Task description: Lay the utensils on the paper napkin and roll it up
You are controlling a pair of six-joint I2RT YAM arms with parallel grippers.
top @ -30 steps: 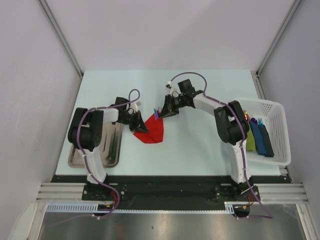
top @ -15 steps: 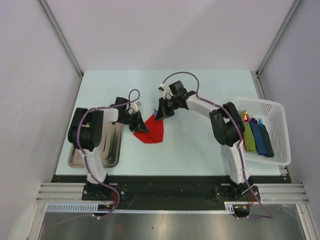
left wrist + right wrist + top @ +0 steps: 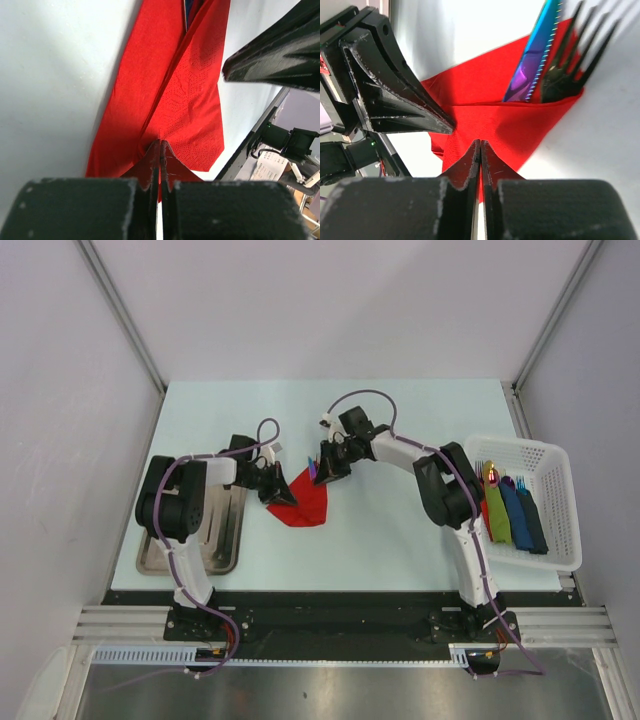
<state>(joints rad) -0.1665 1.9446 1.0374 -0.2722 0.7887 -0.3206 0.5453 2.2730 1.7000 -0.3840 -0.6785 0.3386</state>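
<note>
Roughly at mid-table, a little left of centre: the paper napkin (image 3: 304,505), bright red, folded over into a blunt wedge and lying on the pale table (image 3: 390,535), squarely between the two pincers. Held at its left corner by the left gripper (image 3: 281,496), shut tip to tip with a small tent of red paper drawn up into the pinch, as seen from the left wrist. Met at its far edge by the right gripper (image 3: 480,145), likewise closed, fingertips pressed together over a smooth part of the near fold. Just beyond that grip, tucked under the folded flap and poking out past the napkin's far edge: the utensils (image 3: 313,468), among them a knife (image 3: 534,57) with an iridescent blue-to-purple blade and a serrated edge, and just beside it a dark fork (image 3: 562,75), tines pointing away from the pincer. Handles hidden inside the fold. Both pincers close together over the same napkin, tips near but apart, with the left one's black fingers filling the left of the right-wrist view. Well off to the right, a white basket (image 3: 548,448) holding a green napkin roll (image 3: 500,522), a blue napkin roll (image 3: 517,512) and more cutlery (image 3: 490,476); at the left, under the left arm, a metal tray (image 3: 228,538).
</note>
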